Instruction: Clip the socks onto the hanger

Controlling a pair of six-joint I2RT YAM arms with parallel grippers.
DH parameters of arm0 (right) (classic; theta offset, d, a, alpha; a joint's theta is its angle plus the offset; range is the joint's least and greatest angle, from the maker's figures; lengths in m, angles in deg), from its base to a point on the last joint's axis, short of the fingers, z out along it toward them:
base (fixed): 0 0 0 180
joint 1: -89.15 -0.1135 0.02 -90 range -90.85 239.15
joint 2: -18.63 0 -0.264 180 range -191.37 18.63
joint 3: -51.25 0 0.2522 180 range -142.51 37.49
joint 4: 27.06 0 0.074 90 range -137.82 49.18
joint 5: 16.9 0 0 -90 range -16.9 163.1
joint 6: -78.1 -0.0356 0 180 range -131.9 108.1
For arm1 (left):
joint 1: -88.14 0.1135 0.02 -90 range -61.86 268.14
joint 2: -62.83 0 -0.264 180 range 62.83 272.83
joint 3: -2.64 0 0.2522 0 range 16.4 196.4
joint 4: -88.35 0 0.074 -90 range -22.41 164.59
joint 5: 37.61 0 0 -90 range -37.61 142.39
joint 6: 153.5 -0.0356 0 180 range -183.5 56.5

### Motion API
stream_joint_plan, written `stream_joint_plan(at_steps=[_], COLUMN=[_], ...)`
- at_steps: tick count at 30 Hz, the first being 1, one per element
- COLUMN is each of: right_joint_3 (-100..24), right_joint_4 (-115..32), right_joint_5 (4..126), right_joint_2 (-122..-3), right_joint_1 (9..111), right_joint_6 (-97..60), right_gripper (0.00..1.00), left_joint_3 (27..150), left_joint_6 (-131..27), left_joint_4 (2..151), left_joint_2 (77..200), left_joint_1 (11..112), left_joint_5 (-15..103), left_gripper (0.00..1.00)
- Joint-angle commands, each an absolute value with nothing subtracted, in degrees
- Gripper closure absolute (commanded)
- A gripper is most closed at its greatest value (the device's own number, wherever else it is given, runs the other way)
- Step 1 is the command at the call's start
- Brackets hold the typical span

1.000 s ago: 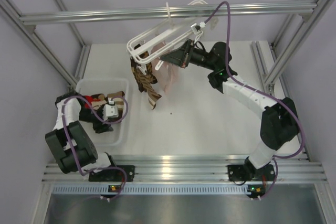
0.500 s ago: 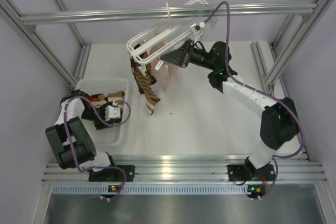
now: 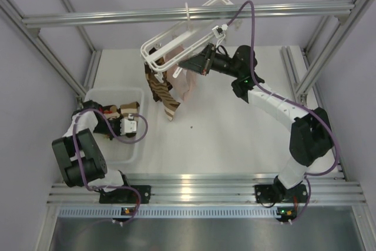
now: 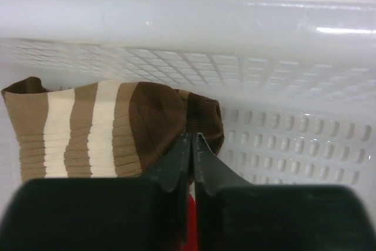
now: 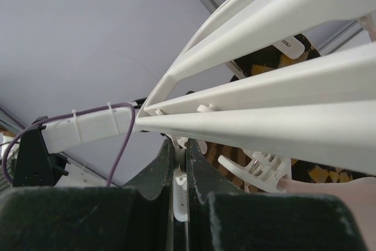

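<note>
Left gripper (image 4: 192, 139): jaws nearly closed, pinching striped sock (image 4: 106, 127) just ahead, inside white basket (image 4: 235, 27). Right gripper (image 5: 180, 145): clamped on hanger (image 5: 264, 119). Step: sock pickup, judged. Next: lift toward free clip.

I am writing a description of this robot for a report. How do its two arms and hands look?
The right arm and left arm have white links between bulky black joints. A purple cable loops along each. A small red spot shows near the right wrist. The left hand and right hand each have two dark, tapering fingers.
</note>
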State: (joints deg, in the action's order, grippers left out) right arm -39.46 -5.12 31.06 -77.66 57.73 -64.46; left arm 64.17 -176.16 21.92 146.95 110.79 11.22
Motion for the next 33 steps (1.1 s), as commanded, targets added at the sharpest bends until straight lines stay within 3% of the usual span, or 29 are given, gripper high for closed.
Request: stream_joint_plan(at_steps=[1,9,12,15,19,21,25,33], right_joint_3=[-41.3,-41.3,-41.3,-41.1,-41.0,-40.8,-40.5,-39.4], right_joint_4=[-5.5,-6.0,-6.1,-6.4,-6.7,-6.9,-6.9,-6.6], right_joint_5=[31.4,31.7,31.7,31.7,31.6,31.6,31.7,31.8], right_joint_2=[-78.0,-77.7,-77.8,-77.4,-77.1,-76.8,-76.4,-75.4], right_joint_1=[58.2,58.2,58.1,58.2,58.2,58.2,58.2,58.2], right_joint_6=[-63.8,-62.1,-61.7,-61.3,-60.9,-60.6,-60.4,-59.8], right_gripper=[1.00,1.00,1.00,1.00,1.00,1.00,1.00,1.00], left_joint_3=[63.7,66.6,67.9,69.8,70.3,71.4,77.6,84.6], left_joint_6=[-216.0,-214.0,-206.4,-187.2,-139.3,-123.3,-105.5,-92.5], left_joint_4=[23.0,12.6,13.4,22.7,48.3,55.3,53.0,39.4], left_joint_2=[144.0,136.2,132.0,127.1,120.1,117.2,114.5,107.2], left_joint_1=[110.5,110.6,110.6,110.6,110.6,110.6,110.7,110.6], left_joint_5=[6.6,1.5,-1.6,-4.9,-3.3,-0.9,3.9,5.3], left_gripper=[1.00,1.00,1.00,1.00,1.00,1.00,1.00,1.00])
